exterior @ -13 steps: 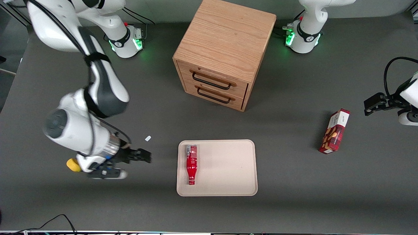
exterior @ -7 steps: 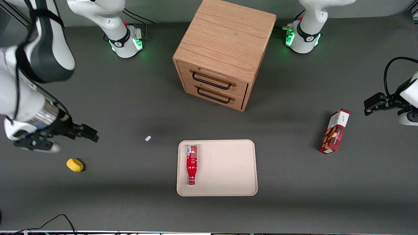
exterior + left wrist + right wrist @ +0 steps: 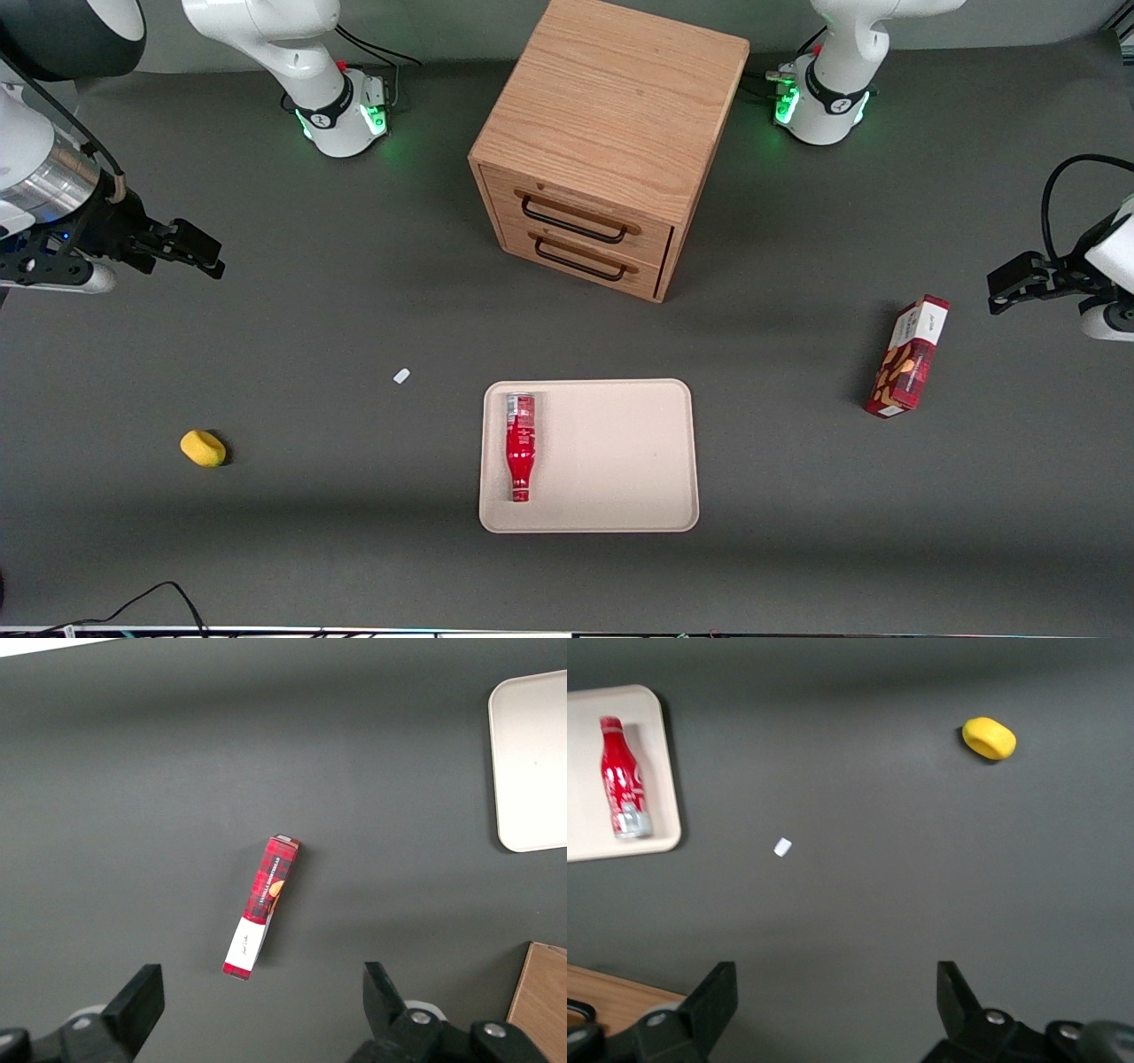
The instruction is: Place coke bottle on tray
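While the black two-finger gripper (image 3: 202, 252) hangs above bare desk (image 3: 354, 567) at the working arm's end, its fingers (image 3: 711, 998) stand spread apart and hold nothing. A yellow rounded lump (image 3: 203, 448) and a small white scrap (image 3: 401, 376) lie between that end and the large flat beige tray (image 3: 611, 461). The slim red coke bottle (image 3: 519, 446) lies on its side in the tray (cap toward the front camera), beside the rim nearest the working arm. The wooden two-drawer cabinet (image 3: 611, 142) stands farther from the camera.
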